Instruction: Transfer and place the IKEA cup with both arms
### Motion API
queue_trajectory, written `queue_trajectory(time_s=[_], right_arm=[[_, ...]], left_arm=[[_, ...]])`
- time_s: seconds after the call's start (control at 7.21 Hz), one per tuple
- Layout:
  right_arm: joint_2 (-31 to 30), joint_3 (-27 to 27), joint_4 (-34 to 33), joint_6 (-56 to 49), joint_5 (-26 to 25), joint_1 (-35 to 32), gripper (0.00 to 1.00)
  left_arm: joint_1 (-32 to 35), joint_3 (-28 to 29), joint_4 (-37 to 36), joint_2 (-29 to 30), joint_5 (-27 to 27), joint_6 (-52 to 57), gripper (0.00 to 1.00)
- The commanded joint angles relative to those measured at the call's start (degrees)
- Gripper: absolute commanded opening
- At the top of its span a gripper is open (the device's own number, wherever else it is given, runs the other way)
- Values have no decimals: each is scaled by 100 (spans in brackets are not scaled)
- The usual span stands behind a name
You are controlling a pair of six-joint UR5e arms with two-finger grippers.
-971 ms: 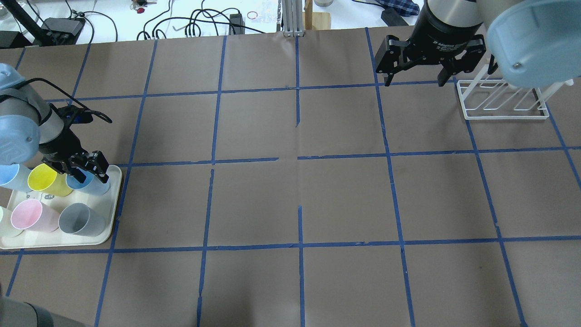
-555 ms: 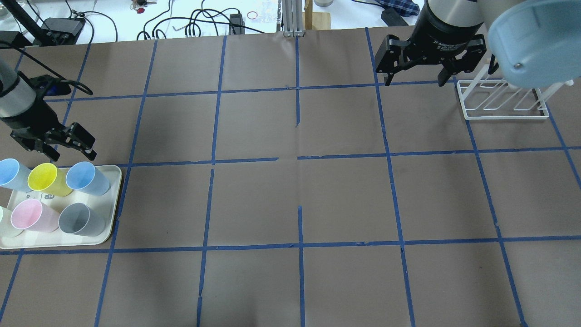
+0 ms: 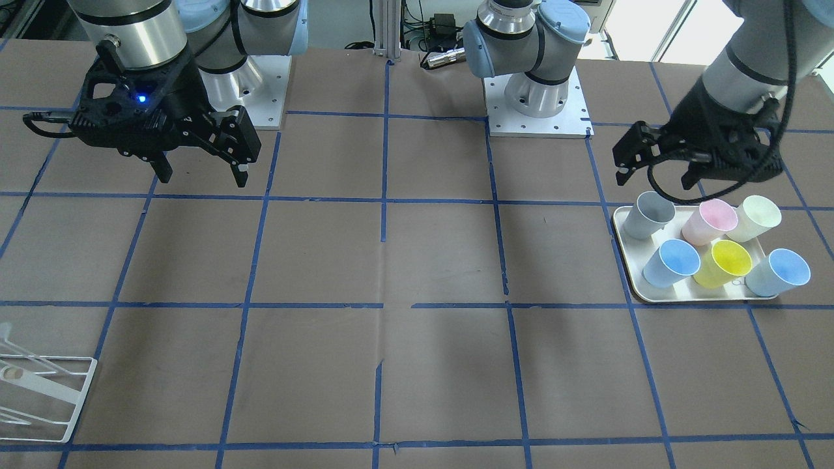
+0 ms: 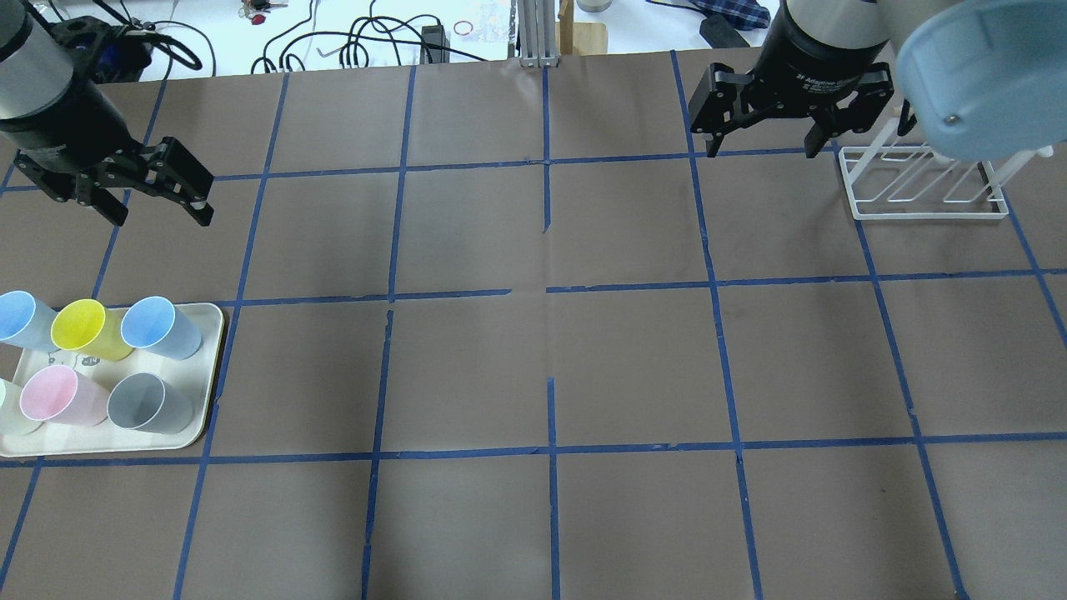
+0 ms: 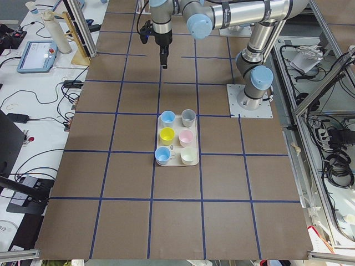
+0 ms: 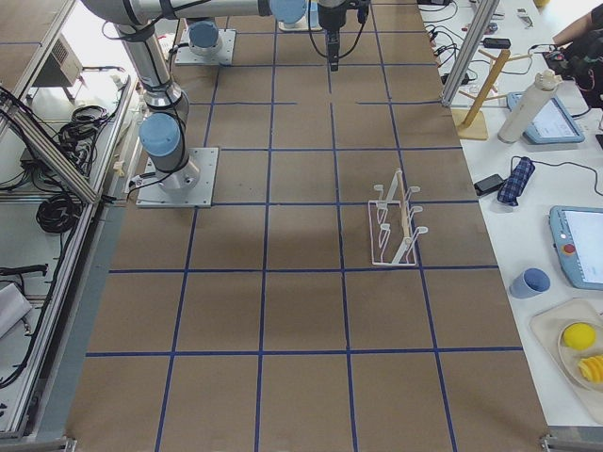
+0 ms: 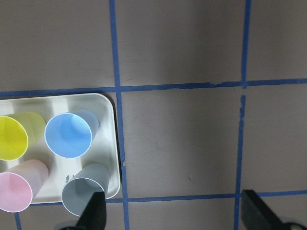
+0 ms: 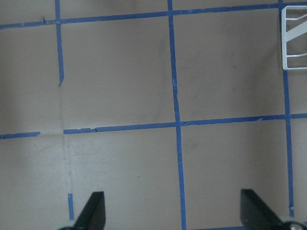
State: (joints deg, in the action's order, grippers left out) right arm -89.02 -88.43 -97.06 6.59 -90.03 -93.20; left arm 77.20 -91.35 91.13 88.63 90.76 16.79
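Observation:
The pale blue IKEA cup (image 4: 158,327) stands upright at the tray's corner nearest the table's middle, beside the yellow cup (image 4: 83,329) and the grey cup (image 4: 148,402). It also shows in the front view (image 3: 671,262) and the left wrist view (image 7: 68,135). A near-identical blue twin (image 4: 21,319) stands at the tray's outer end. My left gripper (image 4: 158,215) is open and empty, high above the table just beyond the tray. My right gripper (image 4: 760,152) is open and empty at the far right, next to the rack.
The cream tray (image 4: 208,367) also holds a pink cup (image 4: 54,396) and a pale cup at the overhead view's left edge. A white wire rack (image 4: 917,208) stands at the far right. The brown mat has blue tape grid lines.
My left gripper has come off the blue cup, open and empty, and moved up and away from the tray. The cup stays on the tray. The right arm has not moved.

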Motion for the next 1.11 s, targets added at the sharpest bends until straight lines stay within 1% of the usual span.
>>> queue_trajectory(time_s=[0.0,0.14,0.42,0.55,0.69,0.97], right_arm=[[-1,1,3,17,3,-5,100],[-1,10,3,9,12,3,100],[7,10,3,9,-5,3,100],[7,10,12,9,-5,3,100],[-1,10,3,9,21,3,100],[-1,10,12,9,39,3,100]], left_arm=[[391,-76,184,-381,-129,-202,100],[549,-163,255,-495,-163,-412,100],[918,-601,186,-610,-181,-1034,100],[1120,-656,133,-671,-138,-1307,100],[1182,-639,133,-724,-111,-1293,100],[1096,-586,212,-882,-67,-1188,100]])
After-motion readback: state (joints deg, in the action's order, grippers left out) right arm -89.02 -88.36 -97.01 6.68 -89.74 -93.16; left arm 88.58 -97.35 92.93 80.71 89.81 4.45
